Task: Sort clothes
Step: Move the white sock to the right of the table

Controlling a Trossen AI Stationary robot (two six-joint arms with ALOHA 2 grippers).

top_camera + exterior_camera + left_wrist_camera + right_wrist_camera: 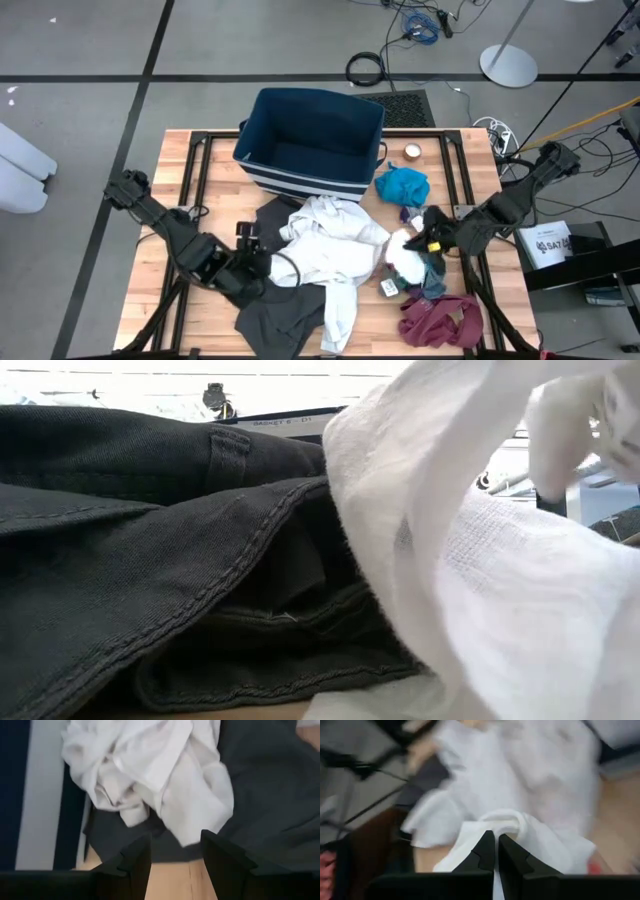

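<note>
- Two grippers worked the pile: the left gripper [175, 852] stood with fingers apart, holding nothing, the white garment [330, 240] just ahead of its tips over a dark grey garment [280, 315].
- Further right, the right gripper [495, 850] was clamped on a white cloth [540, 842], with the maroon top [440, 320] near it.
</note>
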